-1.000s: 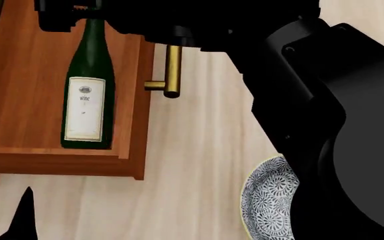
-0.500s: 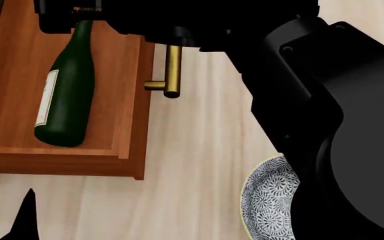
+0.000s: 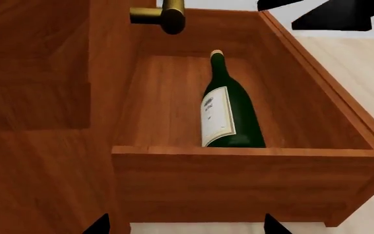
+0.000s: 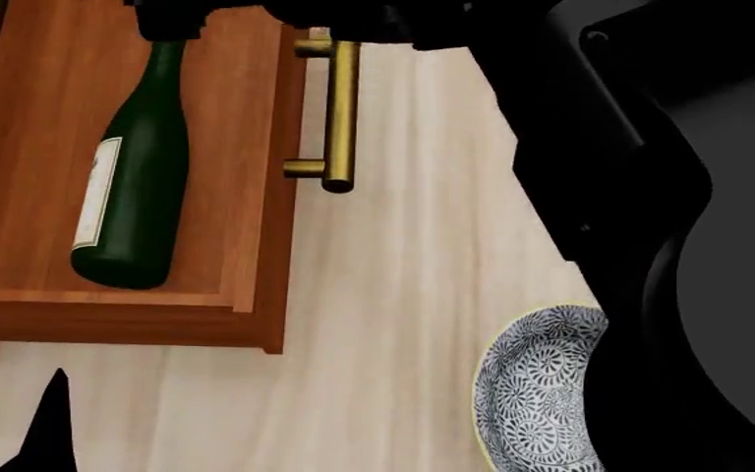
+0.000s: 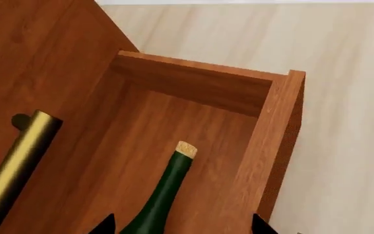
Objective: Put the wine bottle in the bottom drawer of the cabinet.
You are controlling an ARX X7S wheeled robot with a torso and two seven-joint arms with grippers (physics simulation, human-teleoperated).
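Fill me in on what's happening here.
A two-armed robot is putting a wine bottle away. The bottle lies on its side inside the open bottom drawer of the wooden cabinet, free of both grippers. The right gripper hovers above the cork end with its fingertips apart, and the left gripper faces the drawer from outside. The drawer is not yet shut. A patterned bowl sits on the table nearby.

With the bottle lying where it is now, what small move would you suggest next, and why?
Probably push the bottom drawer shut by its brass handle: the wine bottle lies flat inside the open drawer, and no gripper appears to hold it.
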